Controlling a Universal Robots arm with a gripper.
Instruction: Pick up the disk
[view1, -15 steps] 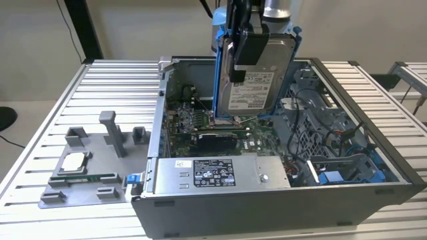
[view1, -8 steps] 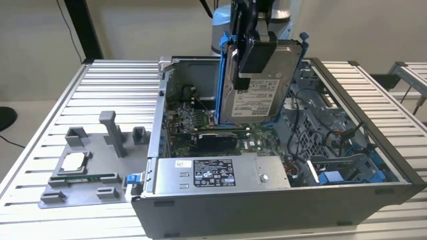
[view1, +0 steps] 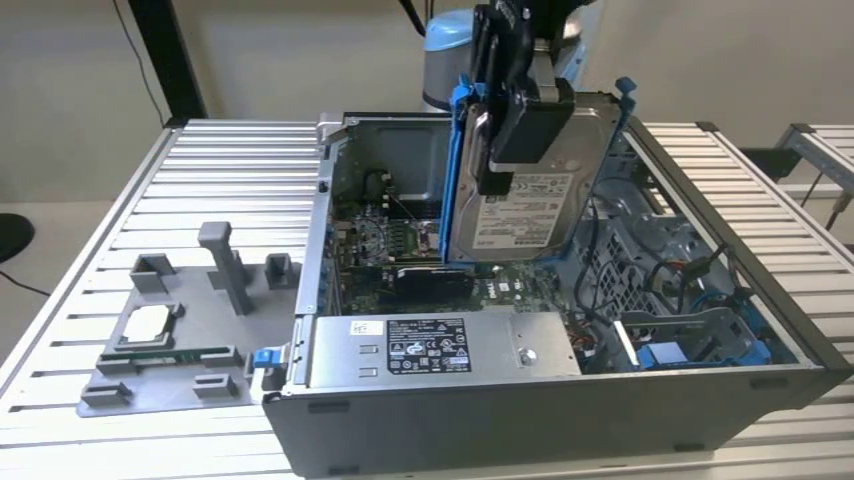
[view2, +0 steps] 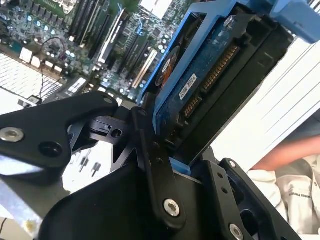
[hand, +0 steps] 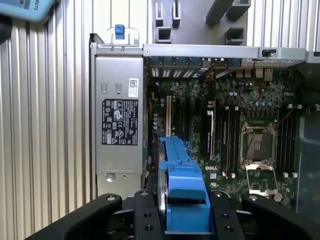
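The disk (view1: 527, 205) is a silver-grey hard drive with a white label and a blue bracket along its edges. It hangs upright above the open computer case (view1: 561, 400), clear of the motherboard. My black gripper (view1: 514, 125) is shut on its upper end. In the second wrist view the disk (view2: 210, 75) shows its blue circuit board and connector, and the gripper (view2: 167, 150) clamps it from both sides. In the first wrist view the blue bracket of the disk (hand: 182, 182) sits between the fingers (hand: 145, 220), with the case interior beyond.
The grey power-supply box (view1: 441, 345) lies in the near part of the case, with a blue drive bay (view1: 681, 350) at the exterior view's right. A grey fixture plate (view1: 200, 340) with a small CPU chip (view1: 147, 325) sits on the slatted table. A person's arm (view2: 285, 155) is nearby.
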